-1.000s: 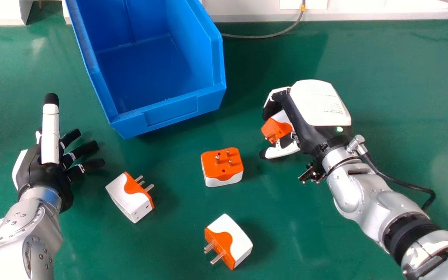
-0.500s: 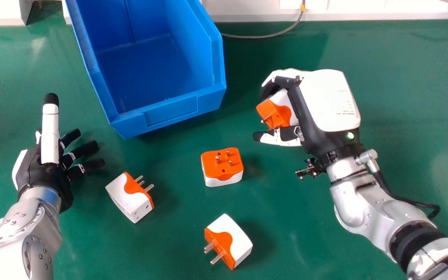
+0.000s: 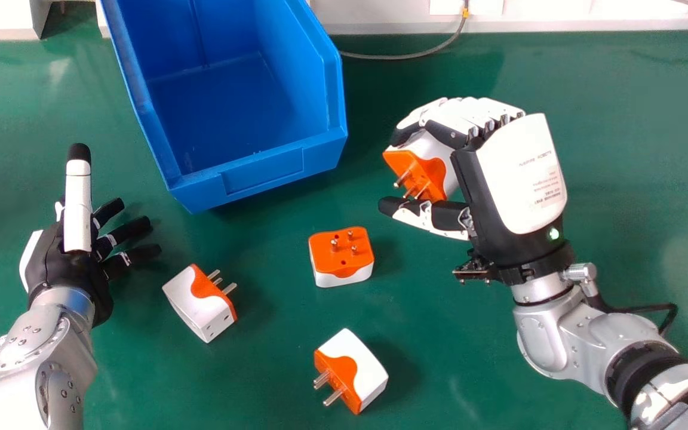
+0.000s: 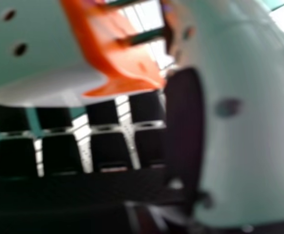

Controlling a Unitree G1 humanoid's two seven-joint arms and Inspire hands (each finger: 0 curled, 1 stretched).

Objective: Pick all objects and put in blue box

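In the head view my right hand [image 3: 520, 173] is shut on an orange and white adapter [image 3: 418, 167], fingers curled over its far side and thumb on its near side, right of the blue box [image 3: 260, 170]. In the right hand view the held adapter [image 4: 39, 53] lies against the fingers of my right hand [image 4: 108, 146]. Three more adapters lie on the table: one [image 3: 342, 257] with pins up, one [image 3: 200, 303] on its side near my left hand [image 3: 60, 257], and one [image 3: 353, 370] nearest me. My left hand is open and holds nothing.
The green table [image 3: 630, 179] carries everything. A grey cable [image 3: 404, 56] curves along its far edge, right of the box. Behind it runs a white ledge [image 3: 380, 27]. The box's near wall stands just beyond the pins-up adapter.
My right hand has turned and risen with the adapter in its grasp, lifting the adapter higher above the table. The left hand has stayed put.
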